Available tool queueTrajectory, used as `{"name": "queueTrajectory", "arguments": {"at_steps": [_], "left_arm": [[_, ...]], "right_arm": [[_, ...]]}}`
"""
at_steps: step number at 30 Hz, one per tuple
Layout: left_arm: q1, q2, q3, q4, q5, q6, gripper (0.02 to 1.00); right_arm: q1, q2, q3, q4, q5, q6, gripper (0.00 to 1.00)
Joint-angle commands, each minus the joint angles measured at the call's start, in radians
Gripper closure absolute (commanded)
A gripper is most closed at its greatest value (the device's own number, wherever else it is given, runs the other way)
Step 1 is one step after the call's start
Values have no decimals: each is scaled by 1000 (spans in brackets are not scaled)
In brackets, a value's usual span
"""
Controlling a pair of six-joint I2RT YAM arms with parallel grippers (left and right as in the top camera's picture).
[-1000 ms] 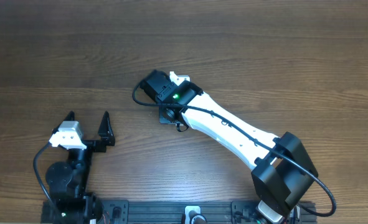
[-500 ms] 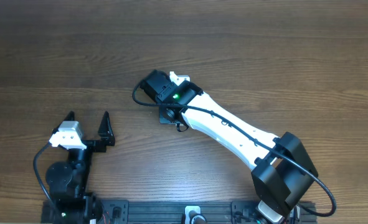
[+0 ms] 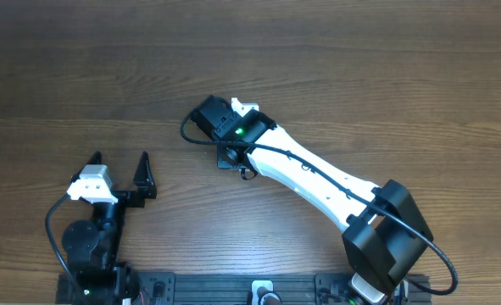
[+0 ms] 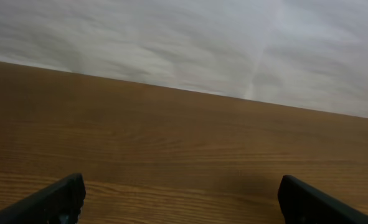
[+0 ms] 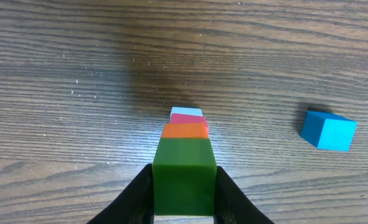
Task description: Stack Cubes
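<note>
Op, quick rundown, all placed vs. the stack (image 5: 185, 146). The wood table (image 3: 377, 68) ran under everything, w/ the stack standing on it roughly mid-table. Your R arm (image 3: 318, 182) stood at its base on the R side & stretched diagonally across to the stack, wrist right above it. Your L arm (image 3: 97, 233) sat folded by its own base, well apart from the stack, to its L & nearer the bases. The L gripper (image 3: 119, 158) was released: fingers spread wide, nothing btw them, over bare wood well apart from the stack. Past the table's far edge, the L wrist cam had a pale wall (image 4: 171, 43). The R gripper (image 5: 185, 194) was clenched on the green cube (image 5: 184, 163), one finger pressed to each side face, directly over the rest of the stack. That green cube was the stack's topmost piece. Below it came the orange cube (image 5: 184, 130), then the red cube (image 5: 187, 117), a touch offset vs. the orange, then a pale cube (image 5: 187, 111) at the very bottom, on the table. You couldn't have told from these cams whether green was fully seated on orange or held just above it. The blue cube (image 5: 328, 130) lay alone on the wood, well apart from the stack, turned at an angle to it, touching nothing.
</note>
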Motion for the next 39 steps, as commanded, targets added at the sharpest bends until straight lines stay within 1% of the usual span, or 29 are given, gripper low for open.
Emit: {"name": "queueTrajectory", "arguments": {"at_steps": [1, 3, 7, 10, 12, 13, 15, 19, 20, 22, 26, 30, 31, 34, 36, 39], "left_arm": [[5, -7, -4, -3, 6, 15, 18], [5, -7, -4, -3, 6, 15, 18], [5, -7, -4, -3, 6, 15, 20], [5, -7, -4, -3, 6, 15, 18], [5, -7, -4, -3, 6, 15, 18], [5, -7, -4, -3, 6, 15, 18], [5, -7, -4, -3, 6, 14, 18], [5, -7, -4, -3, 6, 15, 18], [5, -7, -4, -3, 6, 14, 18], [5, -7, -4, -3, 6, 15, 18], [5, -7, -4, -3, 6, 15, 18], [5, -7, -4, -3, 6, 15, 18], [5, -7, -4, -3, 6, 15, 18], [5, -7, -4, -3, 6, 15, 18], [5, -7, -4, -3, 6, 15, 18], [5, -7, -4, -3, 6, 15, 18]], "right_arm": [[-10, 14, -8, -3, 21, -2, 739], [-10, 14, -8, -3, 21, -2, 715], [-10, 14, -8, -3, 21, -2, 590], [-10, 14, -8, -3, 21, -2, 546], [-10, 14, -8, -3, 21, -2, 496], [-10, 15, -8, -3, 21, -2, 367], [-10, 15, -8, -3, 21, -2, 218], [-10, 15, -8, 8, 21, -2, 71], [-10, 14, -7, 16, 21, -2, 9], [-10, 11, 0, 20, 22, -3, 7], [-13, -24, 42, 3, 31, -46, 9], [-33, -112, 73, -58, 77, -63, 7], [-47, -148, 74, -83, 90, -63, 7], [-98, -235, 72, -154, 92, -64, 7], [-145, -306, 55, -195, 92, -110, 9], [-201, -366, -13, -209, 81, -141, 9]]}}
